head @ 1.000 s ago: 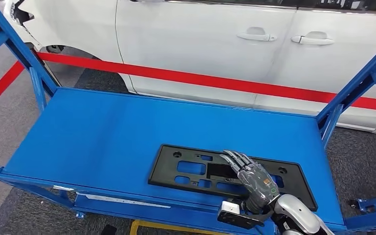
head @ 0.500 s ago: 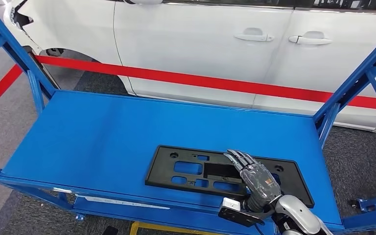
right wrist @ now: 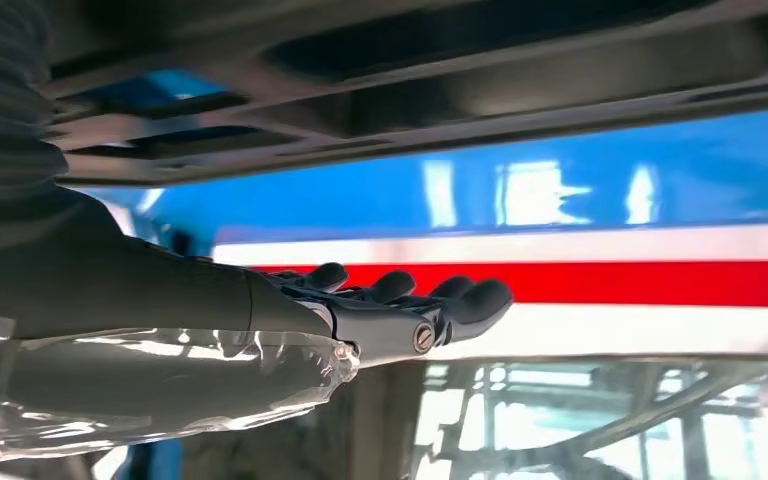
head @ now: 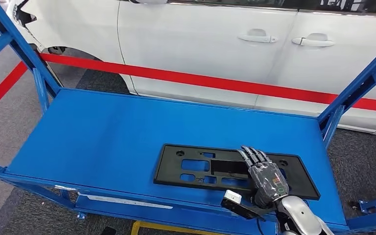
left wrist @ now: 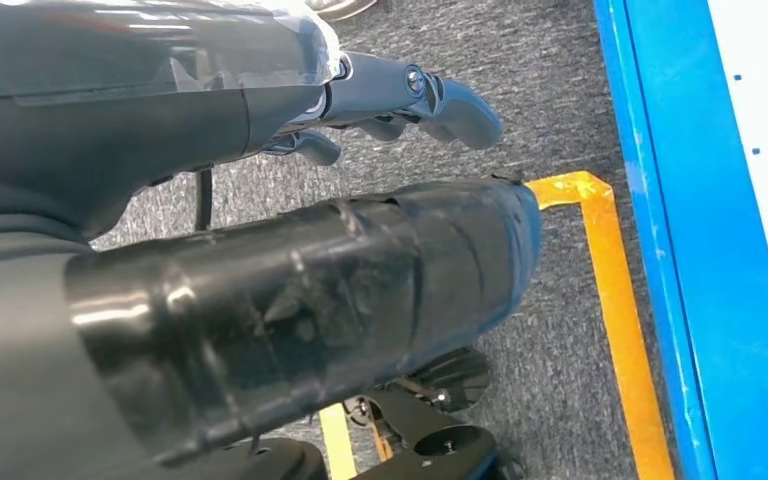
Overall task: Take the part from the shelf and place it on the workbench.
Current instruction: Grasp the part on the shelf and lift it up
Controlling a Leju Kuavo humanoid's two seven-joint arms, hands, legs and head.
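Note:
The part is a flat black plastic plate (head: 196,166) with rectangular cut-outs, lying near the front edge of the blue platform (head: 103,132). My right hand (head: 267,178) lies over the plate's right half, palm down and fingers stretched straight toward the car. In the right wrist view the right hand (right wrist: 400,310) has its fingers extended side by side, with a gap between them and the dark plate (right wrist: 460,80); nothing is gripped. My left hand (left wrist: 400,95) hangs beside the platform over grey carpet, fingers loosely bent and holding nothing.
Blue frame posts (head: 352,93) rise at the platform's corners. A white car (head: 215,39) stands close behind it, with a red barrier belt (head: 200,78) between. A yellow floor line (left wrist: 620,310) runs beside the platform's blue edge (left wrist: 680,250).
The camera has swayed slightly. My right hand has shifted a little toward the plate's right end, still flat above it. The plate has turned on the platform, its right end swinging toward the car.

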